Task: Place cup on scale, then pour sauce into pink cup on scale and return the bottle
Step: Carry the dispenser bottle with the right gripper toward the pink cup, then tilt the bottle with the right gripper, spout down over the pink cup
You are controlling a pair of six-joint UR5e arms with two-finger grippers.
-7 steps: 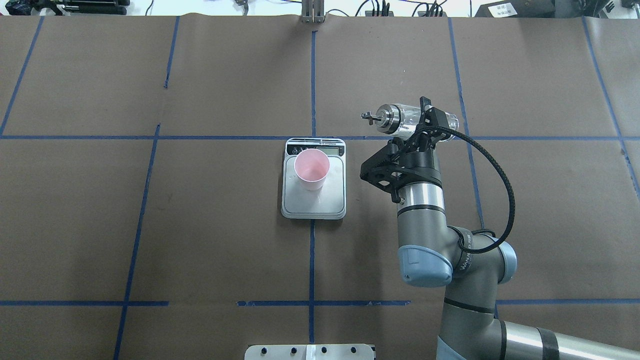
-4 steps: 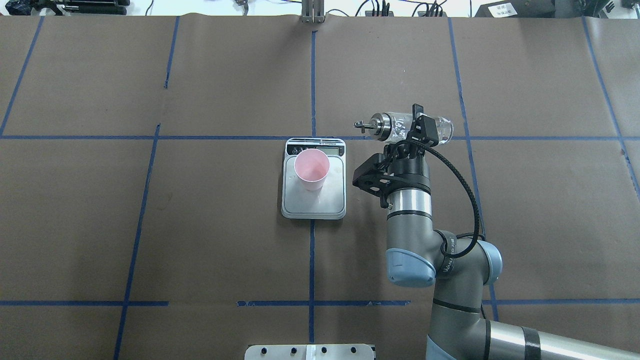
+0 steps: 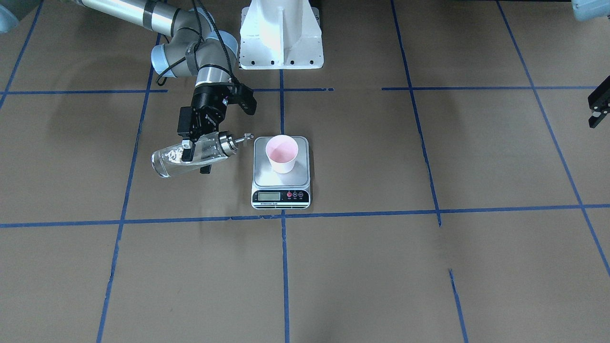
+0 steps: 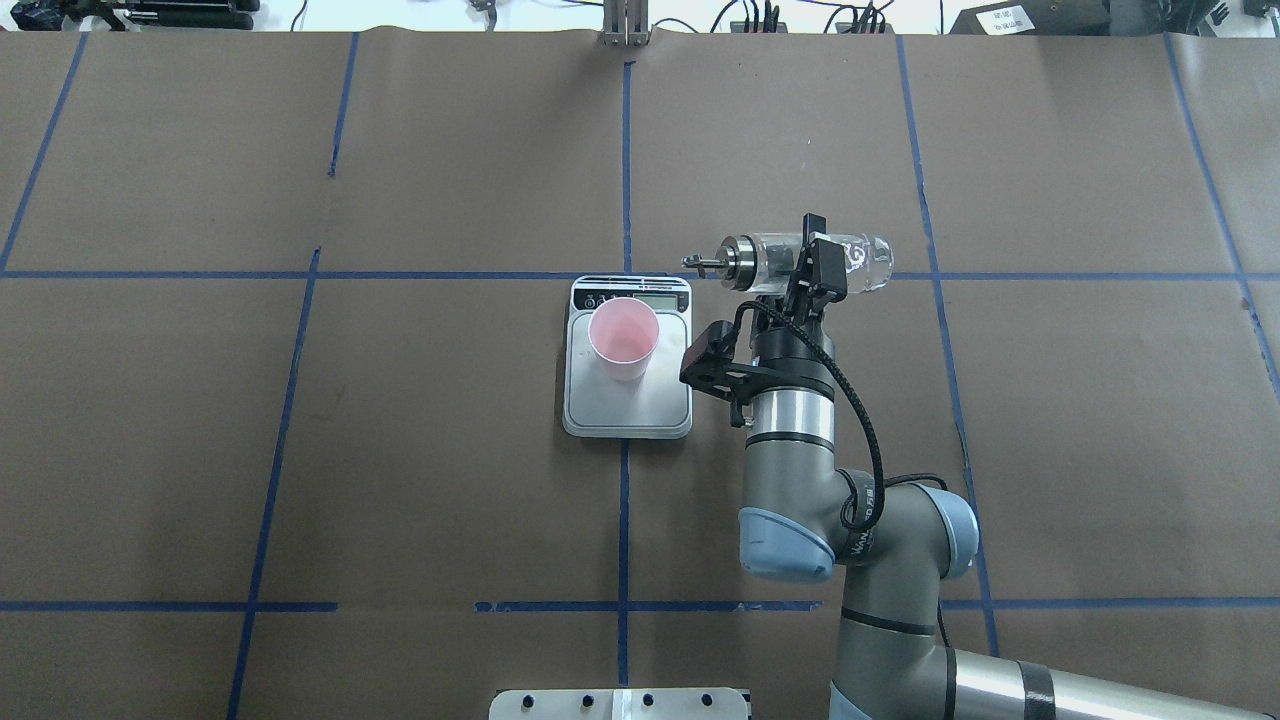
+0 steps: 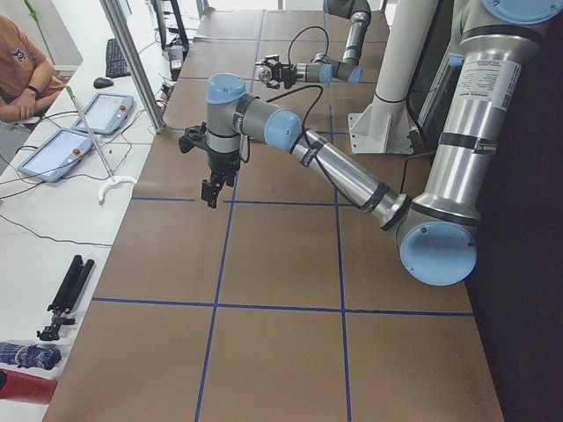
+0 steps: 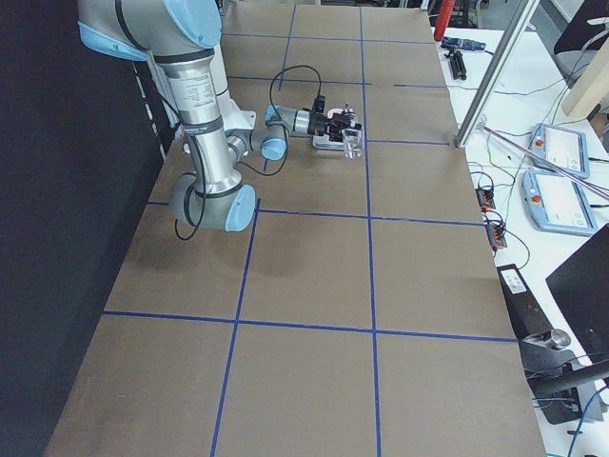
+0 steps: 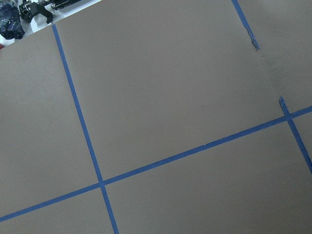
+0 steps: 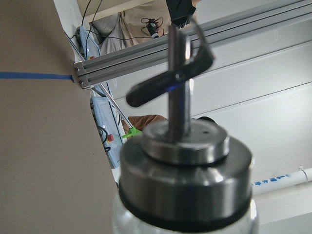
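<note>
Black fingers of the right gripper squeeze the clear bottle, lying sideways just right of the scale. Its spout is not over the pink cup yet. Tip it more now and it spills on the scale instead.

R gripper clamped; L gripper unclear

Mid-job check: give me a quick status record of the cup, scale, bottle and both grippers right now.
cup: upright on the scale's plate
scale: carries only the cup
bottle: held nearly horizontal, spout pointing toward the scale, not yet over the cup
right gripper: shut on the bottle
left gripper: far from the scale; open or shut unclear
pour: no stream visible
</note>
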